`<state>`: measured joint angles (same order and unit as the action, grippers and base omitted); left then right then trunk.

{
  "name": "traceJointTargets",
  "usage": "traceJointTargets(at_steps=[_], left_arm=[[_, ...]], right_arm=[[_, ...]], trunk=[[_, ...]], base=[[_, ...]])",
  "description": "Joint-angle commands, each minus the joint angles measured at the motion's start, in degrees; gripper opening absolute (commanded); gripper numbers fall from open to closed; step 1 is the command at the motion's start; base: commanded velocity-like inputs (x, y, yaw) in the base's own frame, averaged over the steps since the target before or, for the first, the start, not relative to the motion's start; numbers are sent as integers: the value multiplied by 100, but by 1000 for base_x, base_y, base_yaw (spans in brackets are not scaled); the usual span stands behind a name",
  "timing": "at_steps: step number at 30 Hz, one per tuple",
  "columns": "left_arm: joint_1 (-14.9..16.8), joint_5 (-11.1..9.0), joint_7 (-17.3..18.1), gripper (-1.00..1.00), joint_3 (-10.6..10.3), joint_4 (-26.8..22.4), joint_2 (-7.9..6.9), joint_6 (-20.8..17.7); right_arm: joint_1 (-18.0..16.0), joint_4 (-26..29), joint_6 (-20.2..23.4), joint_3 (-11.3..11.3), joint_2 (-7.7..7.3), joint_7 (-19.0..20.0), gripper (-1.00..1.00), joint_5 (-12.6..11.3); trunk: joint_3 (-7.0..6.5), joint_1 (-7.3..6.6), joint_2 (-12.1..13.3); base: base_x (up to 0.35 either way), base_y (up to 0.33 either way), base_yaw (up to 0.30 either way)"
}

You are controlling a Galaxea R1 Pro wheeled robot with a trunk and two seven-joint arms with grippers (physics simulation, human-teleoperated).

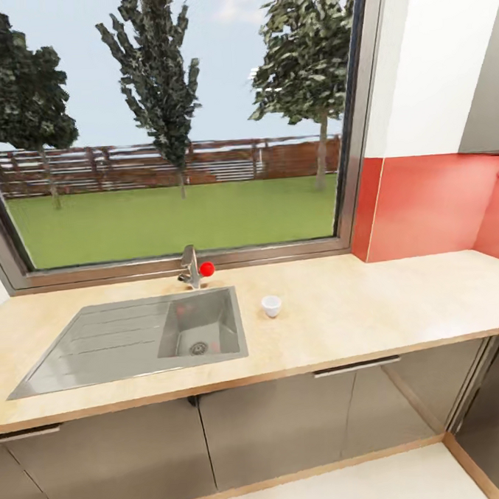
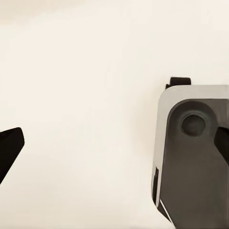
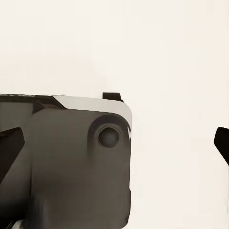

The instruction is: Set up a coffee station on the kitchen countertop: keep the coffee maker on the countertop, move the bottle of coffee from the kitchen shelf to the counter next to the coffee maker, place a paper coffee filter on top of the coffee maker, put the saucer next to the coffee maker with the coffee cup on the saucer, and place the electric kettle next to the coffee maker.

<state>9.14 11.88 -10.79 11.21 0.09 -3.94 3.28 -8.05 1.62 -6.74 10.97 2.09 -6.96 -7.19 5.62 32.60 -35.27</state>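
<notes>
Wide metal-framed window onto lawn, wooden fence and trees in daylight, red backsplash panel under white wall at right, steel sink with drainboard and red-knobbed tap, glossy grey cabinet fronts, pale cream floor.

No readable text or labels anywhere

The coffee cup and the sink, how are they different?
The coffee cup is small, round and white; the sink is big, grey and squared. The coffee cup stands on top of the countertop; the sink is set down into it. Both sit below the window.
</notes>
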Motion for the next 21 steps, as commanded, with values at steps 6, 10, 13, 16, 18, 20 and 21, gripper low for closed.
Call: traceJointTargets(at_steps=[6,10,13,16,18,20,21], left_arm=[[-29,60,-19,100,48,9,1,30],[-34,59,-19,100,50,9,0,35],[-34,55,-19,100,54,4,0,39],[-35,53,-19,100,56,1,-1,40],[-35,52,-19,100,57,1,-2,41],[-35,52,-19,100,57,0,-2,41],[-35,52,-19,100,57,0,-2,41]], right_arm=[[-3,-4,-19,48,-2,-16,100,-61],[-3,-4,-18,47,-3,-16,100,-61],[-3,-4,-14,46,-1,-16,100,-62],[-3,-4,-18,46,-5,-16,100,-63],[-3,-4,-19,46,-3,-16,100,-63],[-3,-4,-18,46,0,-16,100,-63],[-3,-4,-18,46,1,-16,100,-63]], trunk=[[10,-1,-9],[10,-1,-9],[10,-1,-9],[10,-1,-9],[10,-1,-9],[10,-1,-9],[10,-1,-9]], base=[[-253,-157,280],[-252,-156,280],[-128,-80,204],[-45,-28,76],[-17,-11,29],[-9,-5,15],[-3,-2,5]])
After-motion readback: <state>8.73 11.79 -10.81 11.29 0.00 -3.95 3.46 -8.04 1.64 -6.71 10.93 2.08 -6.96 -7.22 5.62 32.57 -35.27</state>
